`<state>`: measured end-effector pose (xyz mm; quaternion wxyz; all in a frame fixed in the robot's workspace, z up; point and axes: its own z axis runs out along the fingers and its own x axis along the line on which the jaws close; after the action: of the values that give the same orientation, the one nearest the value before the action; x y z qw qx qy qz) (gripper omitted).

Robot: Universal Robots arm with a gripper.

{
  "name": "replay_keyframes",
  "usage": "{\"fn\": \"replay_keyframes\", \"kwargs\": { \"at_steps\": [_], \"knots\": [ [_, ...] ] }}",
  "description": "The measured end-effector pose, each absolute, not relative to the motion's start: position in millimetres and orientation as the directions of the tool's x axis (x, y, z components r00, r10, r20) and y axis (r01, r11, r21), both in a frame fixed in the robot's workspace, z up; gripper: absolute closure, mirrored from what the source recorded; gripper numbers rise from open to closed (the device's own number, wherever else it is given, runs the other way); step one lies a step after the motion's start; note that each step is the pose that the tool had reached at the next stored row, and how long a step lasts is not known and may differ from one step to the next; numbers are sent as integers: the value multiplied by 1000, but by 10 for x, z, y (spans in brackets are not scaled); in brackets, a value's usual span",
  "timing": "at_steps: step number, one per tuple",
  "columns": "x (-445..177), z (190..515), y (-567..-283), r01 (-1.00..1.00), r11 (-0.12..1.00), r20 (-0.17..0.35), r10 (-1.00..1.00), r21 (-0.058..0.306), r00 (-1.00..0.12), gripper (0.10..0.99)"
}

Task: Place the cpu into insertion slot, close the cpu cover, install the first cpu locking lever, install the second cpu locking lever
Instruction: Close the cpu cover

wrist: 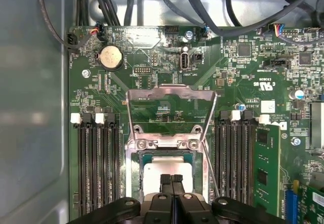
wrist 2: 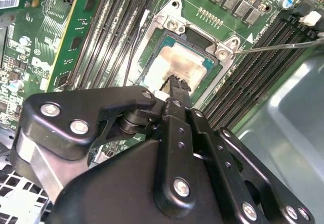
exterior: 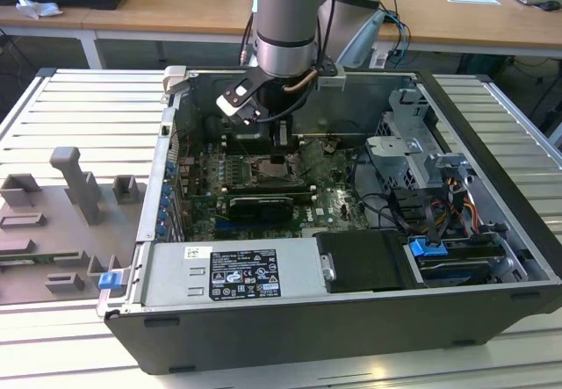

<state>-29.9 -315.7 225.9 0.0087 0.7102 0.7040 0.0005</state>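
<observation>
The arm reaches down into the open case [exterior: 492,143] in the exterior view, and the gripper [exterior: 283,154] hangs over the middle of the board [exterior: 338,205]. In the first wrist view the cpu [wrist: 154,176] is seated in the slot [wrist: 133,176], pale face up, flat and square to the rim. The gripper [wrist: 172,177] has its two fingers pressed together with nothing between them, tips right over the chip's face; whether they touch it cannot be told. The second wrist view gives the same story from the side: closed fingertips of the gripper [wrist 2: 175,80] over the cpu [wrist 2: 174,62], the silver rim of the slot [wrist 2: 172,21] framing it. The cover [wrist: 169,90] is not down: it stands flipped back from its hinge at the slot's far edge, and green board shows through its big window. A thin wire lever [wrist 2: 278,44] juts out loose from the slot's corner, unlatched, and it shows again as a slim line beside the chip in the first wrist view [wrist: 210,173]. Rows of black memory slots [wrist: 96,163] flank the slot on both sides, and a coin cell [wrist: 110,57] sits beyond the cover. On the exterior view's left, grey fixtures [exterior: 75,187] sit on the table, well apart from the case.
</observation>
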Motion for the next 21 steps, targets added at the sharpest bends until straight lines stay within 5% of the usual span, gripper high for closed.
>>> {"fn": "replay_keyframes", "kwargs": {
  "at_steps": [9, 21],
  "knots": [
    [-298, 2545, -3155, 1000, -9, -15, 1000, 13, 9, 980],
    [-208, 2544, -3155, 1000, -9, -15, 1000, 13, 9, 980]
  ]
}}
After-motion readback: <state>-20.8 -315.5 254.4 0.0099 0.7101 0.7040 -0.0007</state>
